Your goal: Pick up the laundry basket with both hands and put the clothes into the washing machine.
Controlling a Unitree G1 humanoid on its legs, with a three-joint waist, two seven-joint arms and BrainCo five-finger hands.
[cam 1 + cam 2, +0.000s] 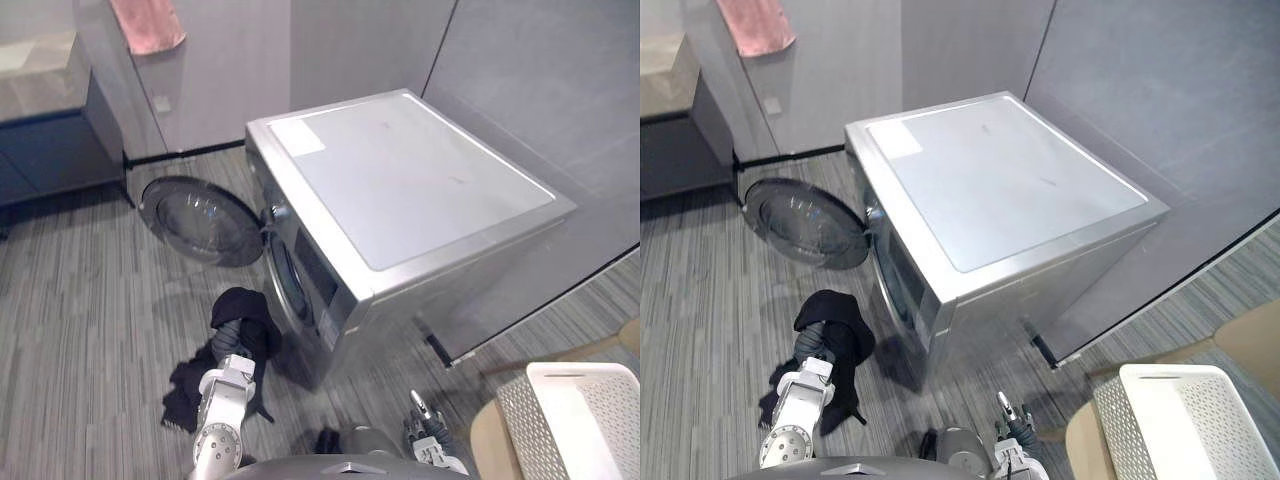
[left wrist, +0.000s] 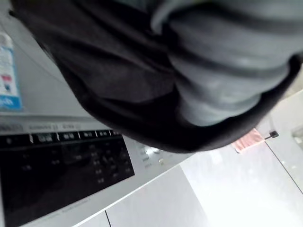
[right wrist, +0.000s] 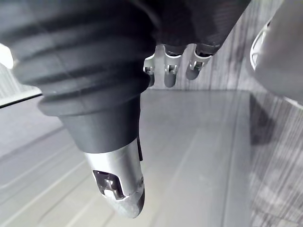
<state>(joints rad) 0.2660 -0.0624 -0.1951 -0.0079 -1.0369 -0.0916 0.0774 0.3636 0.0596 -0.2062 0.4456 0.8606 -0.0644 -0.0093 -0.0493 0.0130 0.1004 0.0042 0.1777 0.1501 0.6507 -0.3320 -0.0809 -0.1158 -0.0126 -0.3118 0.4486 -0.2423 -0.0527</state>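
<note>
A silver washing machine (image 1: 400, 180) stands ahead with its round door (image 1: 200, 220) swung open to the left. Just left of the drum opening (image 1: 285, 280), my left hand (image 1: 228, 340) is wrapped in a black garment (image 1: 240, 305). Part of the cloth trails down to the floor (image 1: 190, 395). In the left wrist view the same dark cloth (image 2: 118, 71) covers the hand in front of the machine's control panel (image 2: 61, 165). My right hand (image 1: 425, 430) hangs low near the machine's front corner, open and holding nothing (image 3: 170, 71). The white laundry basket (image 1: 590, 420) sits at the lower right.
The basket rests on a light wooden stool (image 1: 495, 440) to my right. A dark vanity cabinet (image 1: 50, 140) stands at the far left, with a pink towel (image 1: 148, 25) hanging on the wall above. Grey walls close in behind and right of the machine.
</note>
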